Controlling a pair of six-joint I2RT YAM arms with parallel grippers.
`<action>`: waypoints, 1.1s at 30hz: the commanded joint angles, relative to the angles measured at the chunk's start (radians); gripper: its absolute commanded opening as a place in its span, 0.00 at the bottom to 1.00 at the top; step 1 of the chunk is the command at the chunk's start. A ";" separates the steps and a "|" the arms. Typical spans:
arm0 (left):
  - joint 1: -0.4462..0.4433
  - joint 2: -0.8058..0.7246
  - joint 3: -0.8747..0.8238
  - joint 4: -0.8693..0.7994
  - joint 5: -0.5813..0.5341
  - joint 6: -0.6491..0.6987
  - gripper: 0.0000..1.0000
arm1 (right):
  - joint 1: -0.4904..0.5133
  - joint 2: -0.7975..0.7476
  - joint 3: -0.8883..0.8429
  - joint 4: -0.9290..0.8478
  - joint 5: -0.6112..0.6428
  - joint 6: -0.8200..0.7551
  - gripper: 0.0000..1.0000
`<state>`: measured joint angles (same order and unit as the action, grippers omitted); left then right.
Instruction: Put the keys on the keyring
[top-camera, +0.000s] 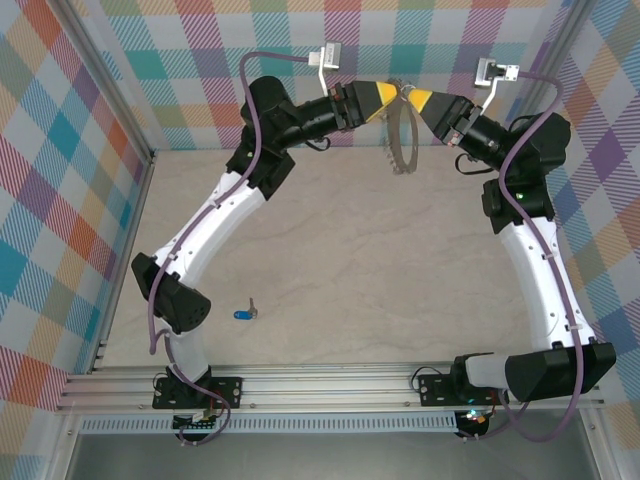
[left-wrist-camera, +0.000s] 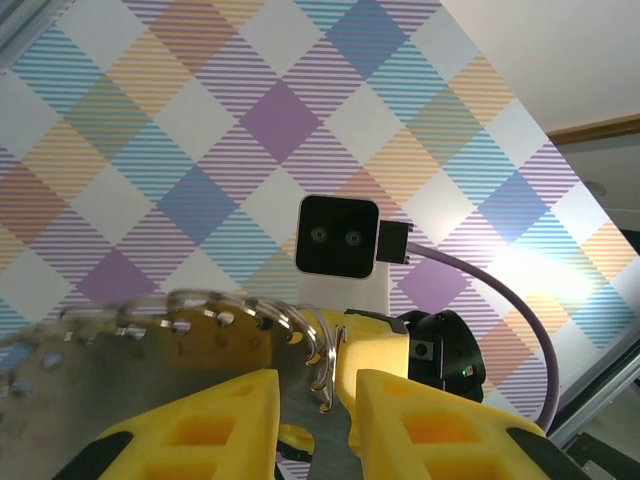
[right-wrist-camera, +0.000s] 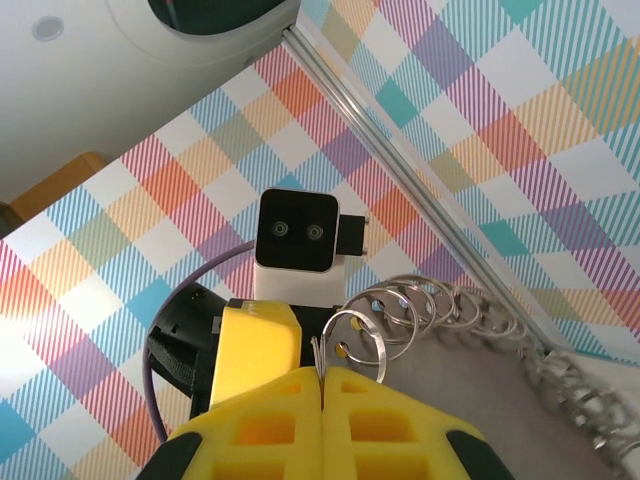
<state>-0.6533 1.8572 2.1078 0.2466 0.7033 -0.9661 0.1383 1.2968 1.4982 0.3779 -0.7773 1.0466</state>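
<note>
Keyring (top-camera: 391, 150): a bumpy loop of small linked rings. It hangs below the point where the two grippers meet, off the table (top-camera: 350, 260).

Right gripper (top-camera: 412, 98): in the right wrist view its yellow fingers (right-wrist-camera: 380, 420) are pressed flat together. A thin wire of the keyring (right-wrist-camera: 420, 305) is pinched at the seam right at the gripper (right-wrist-camera: 322, 378) tip. One round loop stands just above the tip, and the rest of the chain trails off to its right and then downward.

Left gripper (top-camera: 393, 97): it is tip to tip with the right one. In the left wrist view its gripper (left-wrist-camera: 318, 385) has a clear gap between its yellow fingers (left-wrist-camera: 200, 425). A stack of loops from the keyring (left-wrist-camera: 200, 318) stands upright inside that gap, nearer the right-hand finger. Whether either finger touches it cannot be told. The rest of the chain runs off to the left of the tip.

Key (top-camera: 243, 314): blue head, short silver blade. It lies flat on the table, well apart from both grippers, far below them toward the arm bases, just beside the left arm's lower joint.

No legible brands or writing.

Left wrist camera (left-wrist-camera: 338, 237) sits just above the left gripper's tip, and right wrist camera (right-wrist-camera: 297, 232) sits just above the right's. The checked wall (top-camera: 60, 150) is behind both.
</note>
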 joint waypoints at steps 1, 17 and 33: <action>-0.011 0.020 0.038 0.066 -0.010 -0.029 0.27 | 0.009 -0.001 0.021 0.076 0.029 0.020 0.00; -0.026 0.033 0.054 0.071 -0.024 -0.035 0.31 | 0.032 0.009 0.000 0.087 0.044 0.033 0.00; -0.022 -0.064 -0.097 0.085 -0.150 0.001 0.40 | 0.032 -0.023 -0.059 0.055 0.136 0.023 0.00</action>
<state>-0.6643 1.8442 2.0052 0.2695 0.5720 -0.9726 0.1646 1.2900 1.4353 0.3843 -0.6621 1.0657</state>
